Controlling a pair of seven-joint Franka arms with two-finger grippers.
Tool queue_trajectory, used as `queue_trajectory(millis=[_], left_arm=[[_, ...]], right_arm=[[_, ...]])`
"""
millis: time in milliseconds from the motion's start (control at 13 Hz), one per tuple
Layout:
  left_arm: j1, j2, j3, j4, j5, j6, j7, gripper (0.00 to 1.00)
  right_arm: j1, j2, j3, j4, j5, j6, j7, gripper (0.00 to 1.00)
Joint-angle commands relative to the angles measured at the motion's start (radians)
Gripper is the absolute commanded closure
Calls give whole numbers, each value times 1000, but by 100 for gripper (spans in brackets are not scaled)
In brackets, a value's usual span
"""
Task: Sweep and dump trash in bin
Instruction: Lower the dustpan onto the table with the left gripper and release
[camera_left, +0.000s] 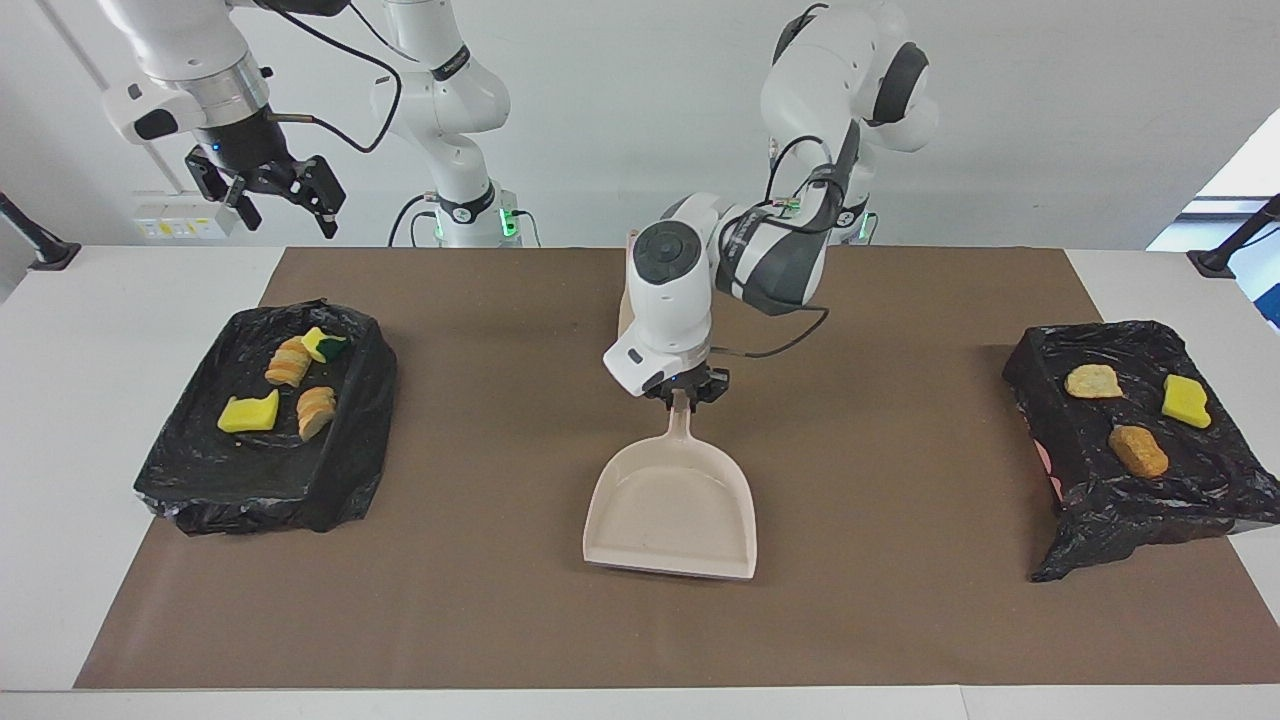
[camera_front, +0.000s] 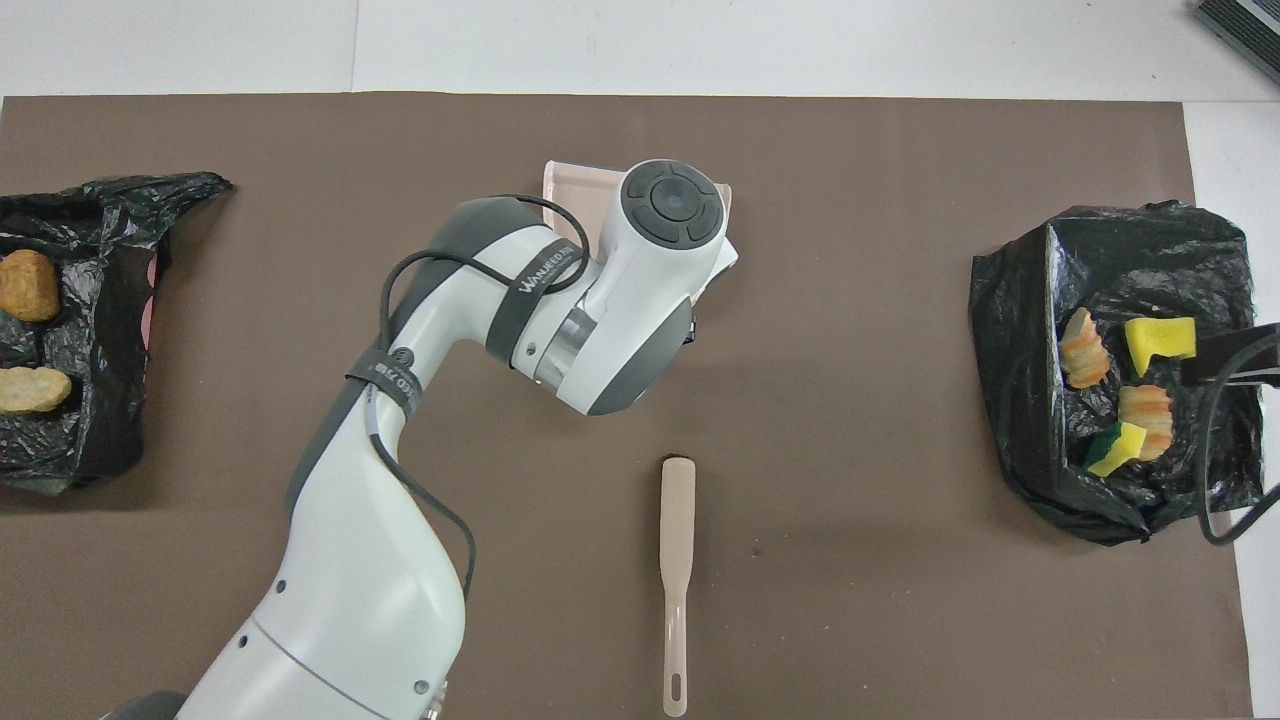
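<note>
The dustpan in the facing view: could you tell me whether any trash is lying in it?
No, the dustpan held by the left gripper shows a bare beige pan with no scraps in it.

White table (camera_left: 60, 420) under a brown mat (camera_left: 480, 600); on the mat, a brush (camera_front: 676, 560) mid-table and a black-bagged bin (camera_left: 200, 470) at each end.

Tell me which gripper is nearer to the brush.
Left. The left gripper holds the dustpan handle just beside the brush; the right gripper hangs open above the bin at its end.
</note>
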Motion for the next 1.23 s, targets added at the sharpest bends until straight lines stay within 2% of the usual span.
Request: queue_trajectory(millis=[0, 385, 462, 539, 616, 693, 771, 925, 1156], left_arm=[[-17, 50, 12, 82, -35, 20, -35, 100], [-18, 40, 6, 22, -64, 49, -32, 100], [-18, 39, 8, 22, -63, 48, -33, 86], [-18, 39, 8, 20, -60, 49, -33, 46], [-18, 37, 9, 19, -49, 54, -32, 21], [-18, 34, 15, 17, -47, 51, -23, 17], [-15, 33, 18, 7, -41, 63, -18, 3], [-5, -30, 20, -33, 2, 62, -7, 0], [80, -266, 20, -289, 3, 119, 37, 0]], right_arm=[[38, -20, -35, -24, 8, 0, -23, 0], [36, -21, -41, -24, 0, 0, -25, 0], [38, -21, -41, -24, -8, 1, -32, 0], [38, -21, -41, -24, -9, 7, -51, 0], [39, -21, -41, -25, -9, 15, -57, 0], [43, -21, -41, -25, -9, 19, -60, 0], [44, -21, -40, -27, -9, 26, -61, 0], [44, -24, -38, -38, 5, 26, -74, 0], [35, -24, -37, -38, 11, 26, -75, 0]])
